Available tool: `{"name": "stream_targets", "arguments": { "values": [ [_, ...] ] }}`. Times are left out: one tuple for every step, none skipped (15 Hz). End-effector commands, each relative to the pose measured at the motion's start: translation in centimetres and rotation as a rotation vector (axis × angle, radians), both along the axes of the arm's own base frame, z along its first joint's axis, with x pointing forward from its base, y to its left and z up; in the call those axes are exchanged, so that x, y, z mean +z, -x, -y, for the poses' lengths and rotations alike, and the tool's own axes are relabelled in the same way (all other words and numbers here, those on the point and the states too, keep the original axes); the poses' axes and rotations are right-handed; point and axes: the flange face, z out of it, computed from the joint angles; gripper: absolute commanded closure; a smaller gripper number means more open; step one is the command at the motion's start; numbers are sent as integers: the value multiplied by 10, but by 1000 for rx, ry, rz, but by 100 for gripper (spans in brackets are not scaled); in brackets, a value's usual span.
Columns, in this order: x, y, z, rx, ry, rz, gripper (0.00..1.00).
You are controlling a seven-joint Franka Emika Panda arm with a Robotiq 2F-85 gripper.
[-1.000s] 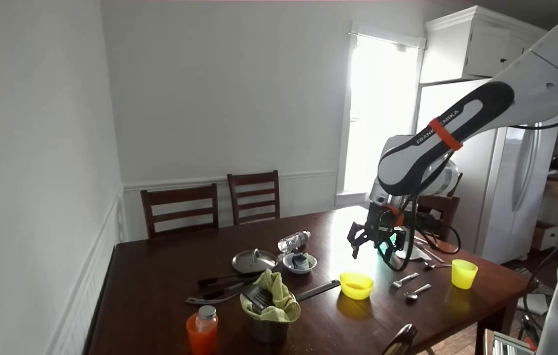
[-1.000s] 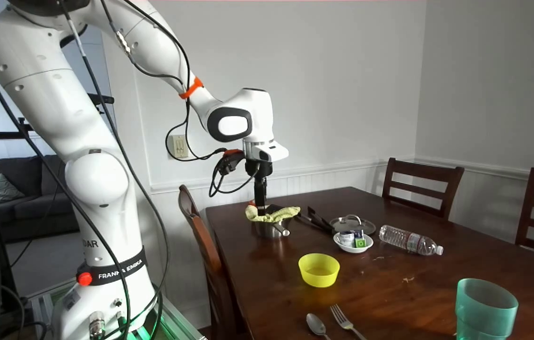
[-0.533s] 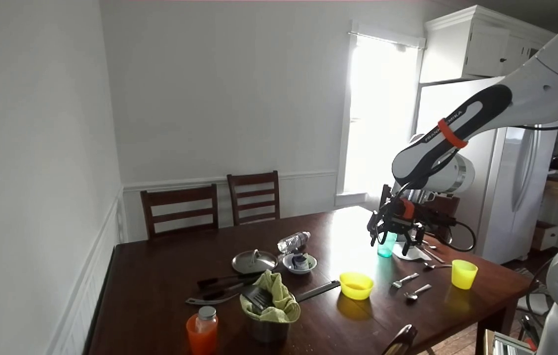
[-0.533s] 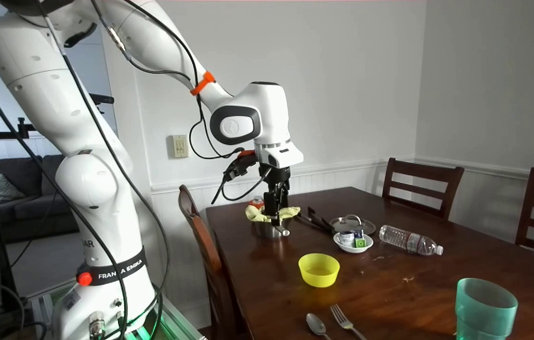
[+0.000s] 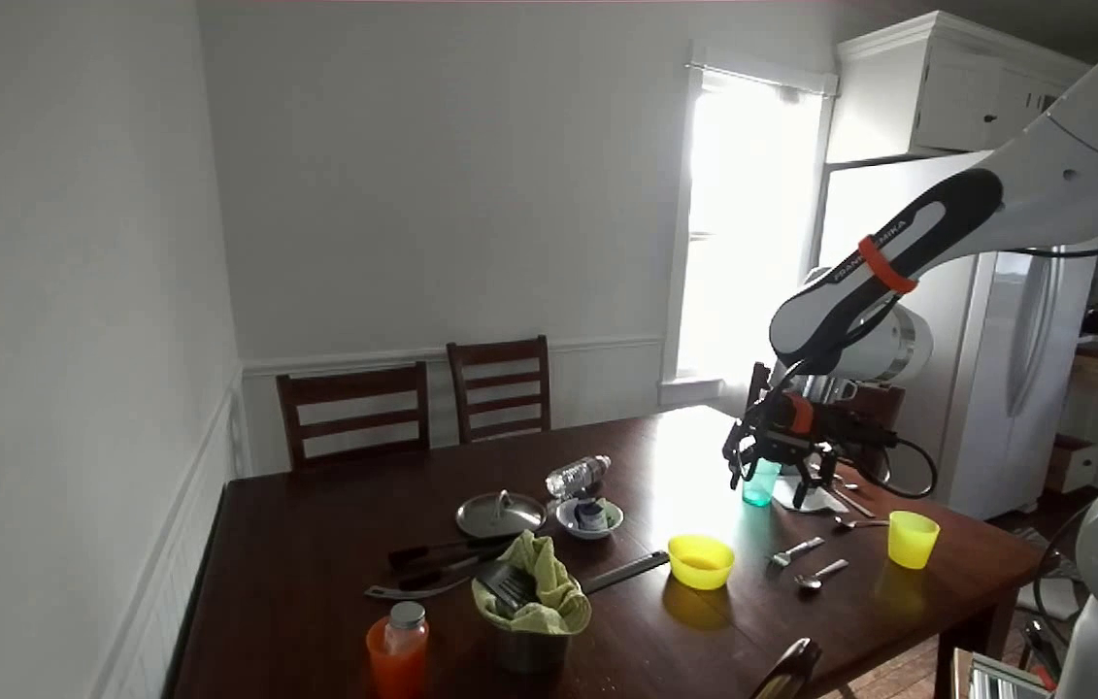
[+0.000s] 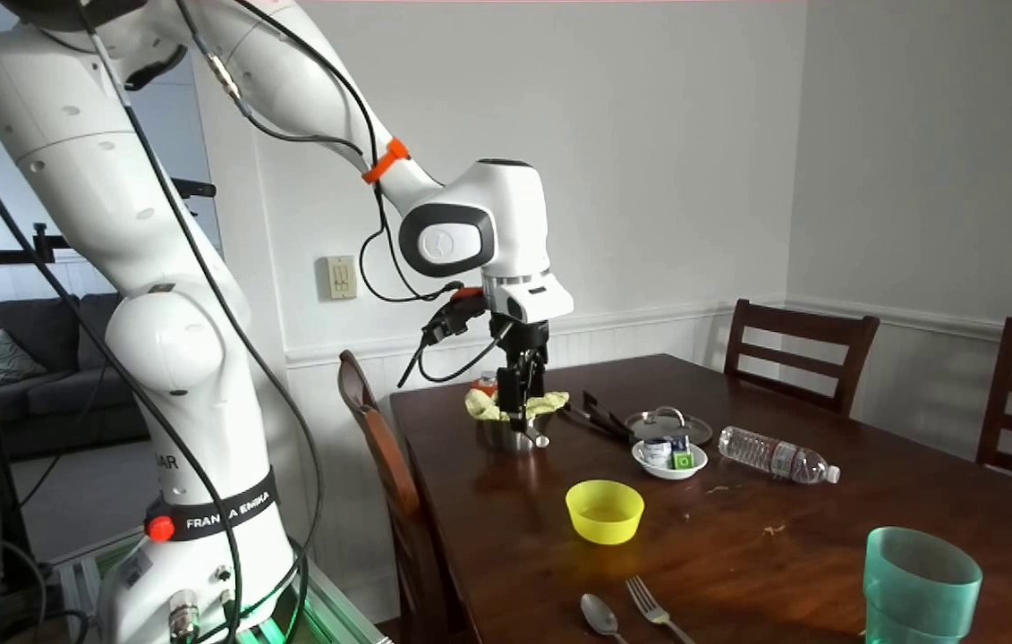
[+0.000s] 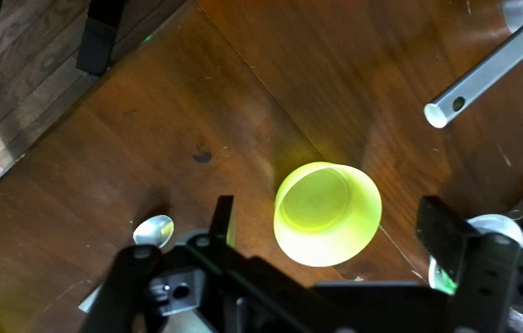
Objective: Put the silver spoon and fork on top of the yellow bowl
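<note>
The yellow bowl [image 5: 700, 565] stands upright on the dark table and also shows in an exterior view [image 6: 604, 514] and in the wrist view [image 7: 327, 217]. It looks empty. The silver spoon [image 5: 820, 575] and the fork [image 5: 797, 552] lie side by side on the table beside the bowl. Both also show in an exterior view, the spoon [image 6: 599, 615] left of the fork [image 6: 650, 605]. In the wrist view the spoon [image 7: 154, 231] is partly covered by a finger; the fork is hidden there. My gripper [image 5: 767, 487] is open and empty, above the table, its fingers [image 7: 329, 205] spread wide.
A pot [image 5: 529, 649] with a green towel has a long handle [image 7: 488, 69] reaching toward the bowl. A taller yellow cup [image 5: 914, 541], a teal cup [image 6: 917, 586], a white bowl [image 6: 671, 463], a lid [image 5: 500, 515] and a bottle [image 6: 774, 454] stand or lie around.
Over the last second my gripper has turned and shifted right in both exterior views. In the last half second it has hardly moved. The bowl, spoon and fork stay in place.
</note>
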Motion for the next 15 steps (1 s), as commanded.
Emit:
{"name": "stream_targets", "arguments": {
  "values": [
    [-36, 26, 43, -172, -56, -76, 0],
    [-47, 36, 57, -223, -67, -88, 0],
    [-54, 45, 69, -273, -75, -100, 0],
    [-61, 55, 81, -324, -81, -111, 0],
    [-67, 65, 91, -375, -86, -117, 0],
    [-71, 74, 103, -427, -94, -123, 0],
    [-75, 82, 112, -478, -95, -127, 0],
    [-78, 89, 121, -529, -94, -127, 0],
    [-83, 97, 131, -559, -104, -134, 0],
    [-88, 102, 139, -574, -101, -143, 0],
    [-92, 104, 144, -573, -114, -155, 0],
    [-95, 104, 147, -581, -129, -156, 0],
    [-87, 106, 134, -554, -112, -147, 0],
    [-91, 107, 139, -567, -116, -151, 0],
    [-94, 106, 141, -572, -117, -156, 0]
  ]
}}
